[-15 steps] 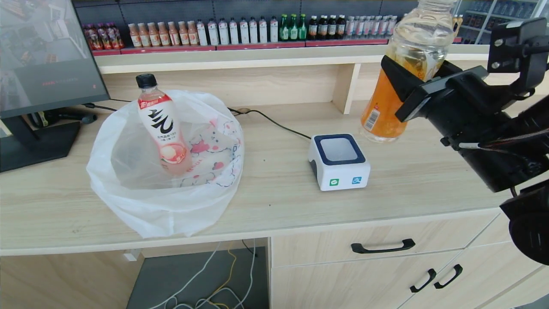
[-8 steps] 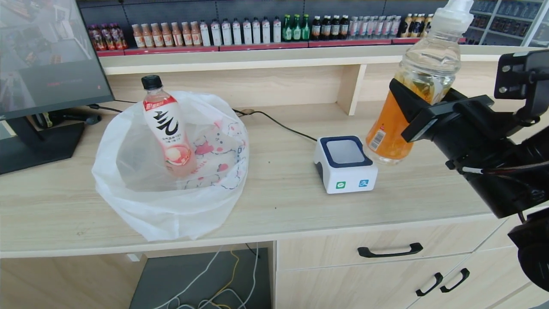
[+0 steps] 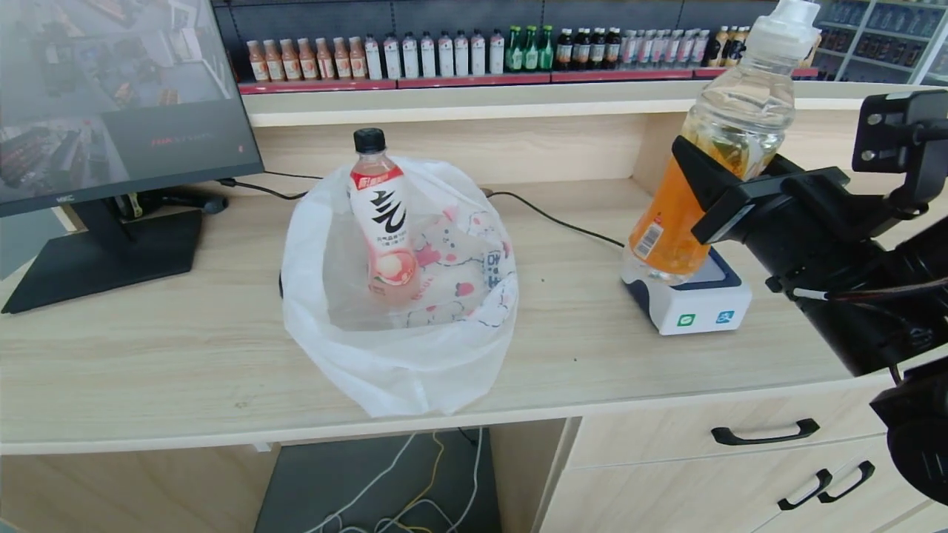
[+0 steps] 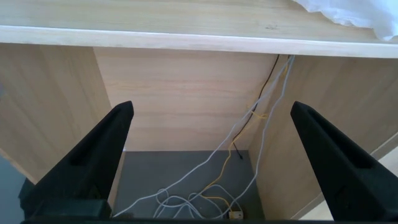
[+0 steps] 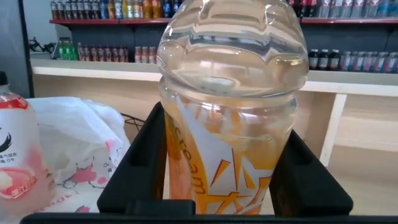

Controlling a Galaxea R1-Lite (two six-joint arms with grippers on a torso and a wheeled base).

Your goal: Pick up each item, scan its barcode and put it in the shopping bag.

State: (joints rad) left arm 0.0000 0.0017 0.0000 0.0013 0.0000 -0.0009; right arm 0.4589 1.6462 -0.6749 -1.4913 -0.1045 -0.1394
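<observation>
- Head view: your right gripper [image 3: 718,174] is clamped round the upper body of the clear plastic bottle of orange drink [image 3: 666,222], which has a white cap. The bottle's long axis leans, cap up and to the right. Its base hangs just over the white box scanner with a dark-blue rim [image 3: 700,311]. The open white plastic shopping bag [image 3: 400,348] sits on the pale wooden counter [image 3: 148,370], well to the left of the held bottle. It holds one pink-labelled bottle with a black cap [image 3: 385,229], nearly upright. After the scan, the carry to the bag would run leftward.
- Left wrist view: your left gripper [image 4: 208,162] is spread wide and holds nothing, low in front of the counter's edge.
- Right wrist view: both fingers press the orange bottle's sides, with the bag and pink bottle beyond.
</observation>
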